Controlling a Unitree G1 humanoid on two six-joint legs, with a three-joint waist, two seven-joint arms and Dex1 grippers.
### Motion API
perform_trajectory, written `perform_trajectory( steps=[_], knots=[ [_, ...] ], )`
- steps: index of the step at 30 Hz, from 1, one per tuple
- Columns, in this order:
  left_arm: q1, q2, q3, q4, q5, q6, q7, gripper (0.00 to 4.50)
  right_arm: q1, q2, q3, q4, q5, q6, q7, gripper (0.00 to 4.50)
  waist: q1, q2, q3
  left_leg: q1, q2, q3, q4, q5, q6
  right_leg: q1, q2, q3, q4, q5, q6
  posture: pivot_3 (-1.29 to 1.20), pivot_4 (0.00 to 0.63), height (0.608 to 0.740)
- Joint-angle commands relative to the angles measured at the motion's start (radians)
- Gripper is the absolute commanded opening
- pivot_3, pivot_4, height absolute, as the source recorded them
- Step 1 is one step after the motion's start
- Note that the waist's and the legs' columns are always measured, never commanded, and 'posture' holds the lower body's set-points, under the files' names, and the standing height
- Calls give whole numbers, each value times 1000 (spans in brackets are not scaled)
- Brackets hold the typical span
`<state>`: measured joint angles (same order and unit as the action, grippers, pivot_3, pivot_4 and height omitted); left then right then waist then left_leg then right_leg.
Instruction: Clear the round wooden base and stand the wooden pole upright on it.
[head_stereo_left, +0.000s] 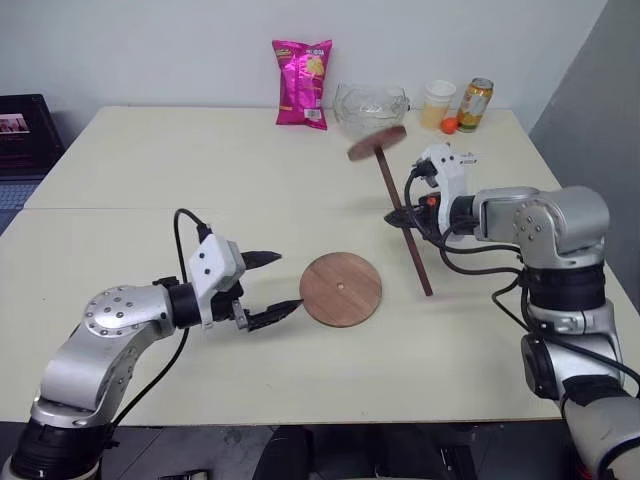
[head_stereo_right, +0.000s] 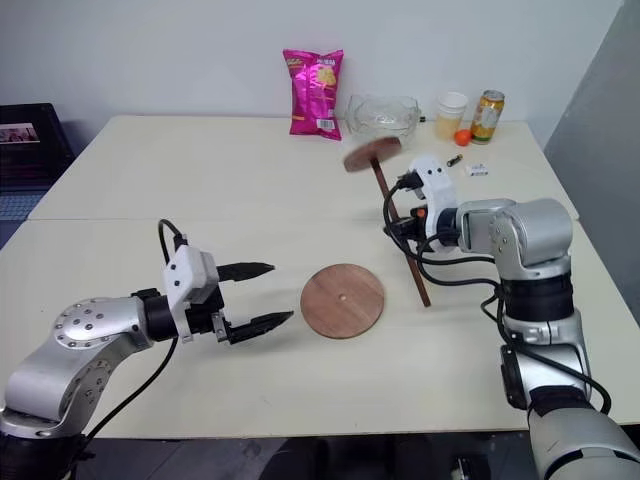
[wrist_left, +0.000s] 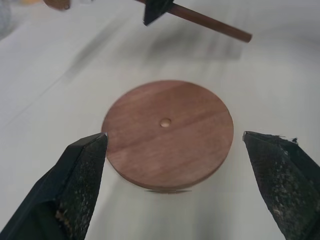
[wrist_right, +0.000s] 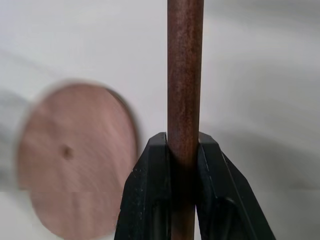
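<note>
A pale cream worktop (head_stereo_left: 300, 180) fills the scene, made of two slabs meeting at a seam that runs across its width, set against a plain light wall with a grey panel at the far right. A dark unit with a small picture on it sits beyond the worktop's left edge. Along the far edge stand a pink snack bag (head_stereo_left: 302, 83), a clear glass bowl (head_stereo_left: 370, 106), a pale cup (head_stereo_left: 437, 103), a small orange ball (head_stereo_left: 449, 125) and a drinks can (head_stereo_left: 475, 104). Near the middle of the worktop the round wooden base (head_stereo_left: 341, 289) lies flat and bare, its small centre hole visible. The left end effector (head_stereo_left: 268, 286) hovers just beside the base on its left, fingers spread wide apart and holding nothing. The right end effector (head_stereo_left: 401, 216) is clamped on the shaft of the wooden pole (head_stereo_left: 404, 219) — the pole is lifted off the worktop and tilted, its disc end up and toward the far edge, its plain end down, to the right of the base.
</note>
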<state>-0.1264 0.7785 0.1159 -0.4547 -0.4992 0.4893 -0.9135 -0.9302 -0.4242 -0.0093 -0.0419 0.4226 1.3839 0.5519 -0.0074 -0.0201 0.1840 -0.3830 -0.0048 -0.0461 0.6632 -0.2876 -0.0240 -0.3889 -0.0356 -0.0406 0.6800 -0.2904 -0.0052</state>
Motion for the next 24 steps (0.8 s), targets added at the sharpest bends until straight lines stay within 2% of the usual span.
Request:
perform_trajectory(
  steps=[1, 6, 11, 17, 24],
  knots=[
    [60, 26, 105, -71, -65, 28, -1, 4500, 120, 94, -81, -192, 36, -362, 28, 252, 0, 0, 0, 0, 0, 1, 0, 0, 0, 0, 0, 1, 0, 0, 0, 0, 150, 740],
    [144, 67, 183, -109, -125, 63, -35, 4500, 282, 242, -12, -235, -16, -860, 100, 252, -8, 0, 0, 1, 1, 0, -1, 0, 0, 0, 1, 1, 0, 1, 1, 0, 150, 740],
    [200, 104, 217, -83, -114, 25, -98, 4500, 364, 325, 84, -154, -57, -1126, 163, 252, -12, 0, 0, 3, 1, 0, 0, 0, 0, 1, 1, 1, 1, 1, 1, 0, 150, 740],
    [208, 143, 192, -68, -73, 3, -117, 4500, 399, 373, 133, -17, -99, -1331, 196, 252, -13, 0, 0, 3, 1, 1, 0, 0, 0, 1, 1, 1, 1, 1, 1, 0, 150, 740],
    [202, 138, 149, -71, -49, -12, -119, 4500, 431, 361, 175, 36, -105, -1366, 226, 252, -13, 0, 0, 3, 1, 0, 0, 0, 0, 1, 1, 2, 1, 1, 1, 0, 150, 740]
  ],
)
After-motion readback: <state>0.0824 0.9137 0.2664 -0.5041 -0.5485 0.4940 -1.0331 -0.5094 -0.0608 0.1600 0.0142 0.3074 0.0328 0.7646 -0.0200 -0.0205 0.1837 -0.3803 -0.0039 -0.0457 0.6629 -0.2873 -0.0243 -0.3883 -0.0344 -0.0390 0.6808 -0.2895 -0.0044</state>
